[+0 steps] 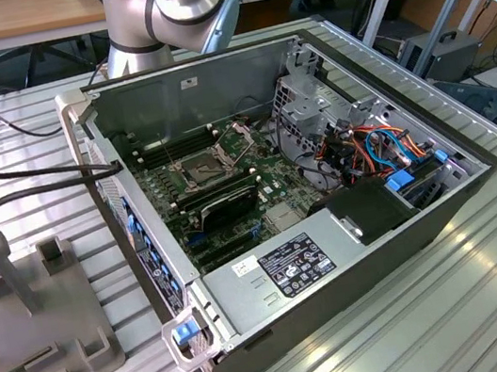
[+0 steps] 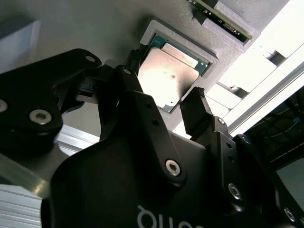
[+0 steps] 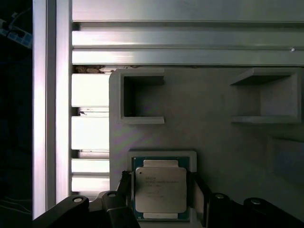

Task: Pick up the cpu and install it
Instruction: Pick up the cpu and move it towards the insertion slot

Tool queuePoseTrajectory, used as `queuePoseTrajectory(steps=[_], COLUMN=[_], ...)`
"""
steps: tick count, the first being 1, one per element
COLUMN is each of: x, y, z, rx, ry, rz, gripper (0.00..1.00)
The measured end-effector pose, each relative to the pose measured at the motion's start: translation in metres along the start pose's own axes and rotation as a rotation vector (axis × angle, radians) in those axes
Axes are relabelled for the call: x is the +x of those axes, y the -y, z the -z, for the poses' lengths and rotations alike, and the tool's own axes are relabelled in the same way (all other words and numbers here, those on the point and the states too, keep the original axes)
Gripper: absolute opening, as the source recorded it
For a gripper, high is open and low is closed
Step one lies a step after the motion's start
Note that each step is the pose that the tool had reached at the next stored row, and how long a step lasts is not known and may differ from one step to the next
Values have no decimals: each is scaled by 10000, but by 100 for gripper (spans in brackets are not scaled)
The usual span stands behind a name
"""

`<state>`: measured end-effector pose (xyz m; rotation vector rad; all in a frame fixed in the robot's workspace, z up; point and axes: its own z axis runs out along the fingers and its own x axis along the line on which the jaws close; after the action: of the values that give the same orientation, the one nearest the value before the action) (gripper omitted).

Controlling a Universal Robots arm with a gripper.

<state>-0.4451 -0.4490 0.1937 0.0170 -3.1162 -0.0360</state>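
Hovering over the grey holder block (image 3: 213, 142), the gripper (image 3: 160, 179) has its two black fingers (image 3: 202, 199) spread apart, one on each side of the cpu (image 3: 160, 194), and both wrist views show a thin gap on either side, so nothing is pinched. The cpu (image 2: 166, 76) lies flat, silver top up, in a square recess in that block, near the block's edge by the ribbed metal table (image 3: 90, 128). Over at the exterior view's right the open computer case (image 1: 210, 68) sits on the table with its dark socket (image 1: 197, 166) on the board, well apart from the holder block (image 1: 23, 319) at the exterior view's left.
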Motion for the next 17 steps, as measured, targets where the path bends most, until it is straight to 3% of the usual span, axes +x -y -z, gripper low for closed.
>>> queuePoseTrajectory(steps=[17], x=[0], y=[0], z=[-9], rx=[14], ry=[-13], rz=[545], gripper=[62])
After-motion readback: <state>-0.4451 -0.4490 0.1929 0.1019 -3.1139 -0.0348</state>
